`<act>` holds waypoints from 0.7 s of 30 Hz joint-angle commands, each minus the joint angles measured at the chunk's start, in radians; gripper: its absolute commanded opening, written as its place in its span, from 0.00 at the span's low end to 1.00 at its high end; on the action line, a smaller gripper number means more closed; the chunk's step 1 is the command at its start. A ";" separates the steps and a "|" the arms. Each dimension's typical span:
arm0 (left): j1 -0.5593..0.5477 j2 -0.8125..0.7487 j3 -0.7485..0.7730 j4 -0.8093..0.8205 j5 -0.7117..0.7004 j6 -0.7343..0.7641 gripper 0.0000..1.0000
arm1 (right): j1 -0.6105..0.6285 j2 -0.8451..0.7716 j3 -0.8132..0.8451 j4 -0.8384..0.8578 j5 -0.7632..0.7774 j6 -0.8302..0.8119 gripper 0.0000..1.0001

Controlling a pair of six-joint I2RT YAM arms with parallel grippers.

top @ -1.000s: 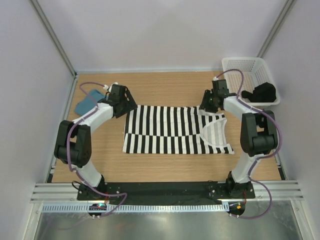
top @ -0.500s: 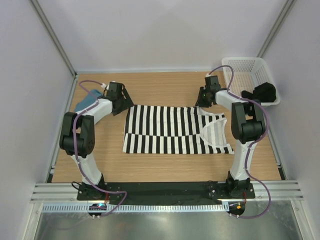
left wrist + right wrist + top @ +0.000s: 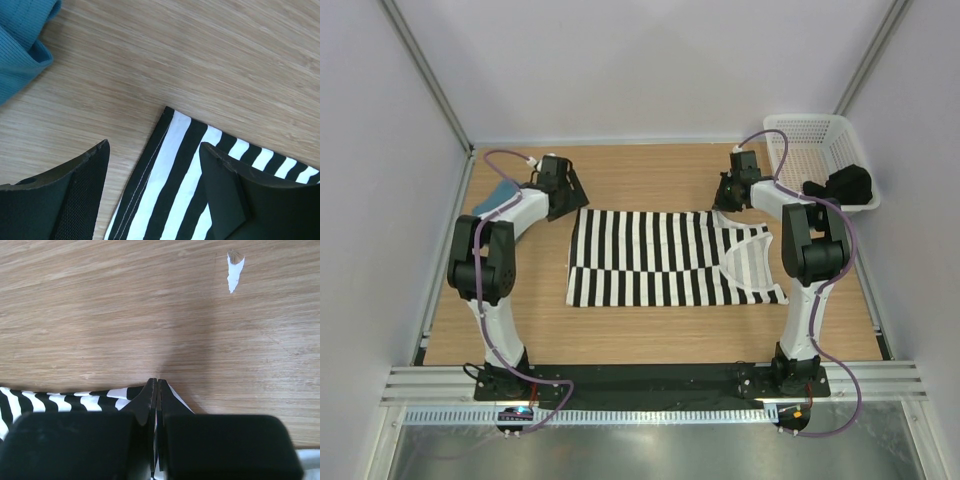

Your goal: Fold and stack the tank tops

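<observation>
Striped tank top [image 3: 665,258] is laid flat left of basket [image 3: 800,120]. Corner nearest basket is pinched by closed right gripper [image 3: 157,390]; left gripper [image 3: 154,147] is held spread over the corner farthest from basket. If lifted one-sided, fold would be skewed.

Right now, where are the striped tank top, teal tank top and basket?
striped tank top [image 3: 655,262]: top external view, its middle.
teal tank top [image 3: 19,64]: left wrist view, ribbed surface.
basket [image 3: 805,118]: top external view, far rim.

Left tool [image 3: 154,150], jaws wide apart, above corner of striped tank top [image 3: 172,170]; teal tank top [image 3: 20,47] upper left.
</observation>
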 commanded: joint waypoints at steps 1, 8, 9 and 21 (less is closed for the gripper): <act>0.001 0.026 0.048 -0.013 -0.017 0.024 0.73 | 0.005 -0.017 0.032 0.057 0.011 0.011 0.01; 0.001 0.085 0.090 -0.025 0.000 0.024 0.62 | 0.006 -0.012 0.031 0.059 -0.006 0.011 0.01; 0.001 0.102 0.100 -0.033 0.006 0.023 0.61 | 0.005 -0.013 0.029 0.057 -0.004 0.011 0.01; -0.014 0.176 0.166 -0.048 0.036 0.012 0.24 | 0.005 -0.023 0.025 0.059 -0.011 0.008 0.01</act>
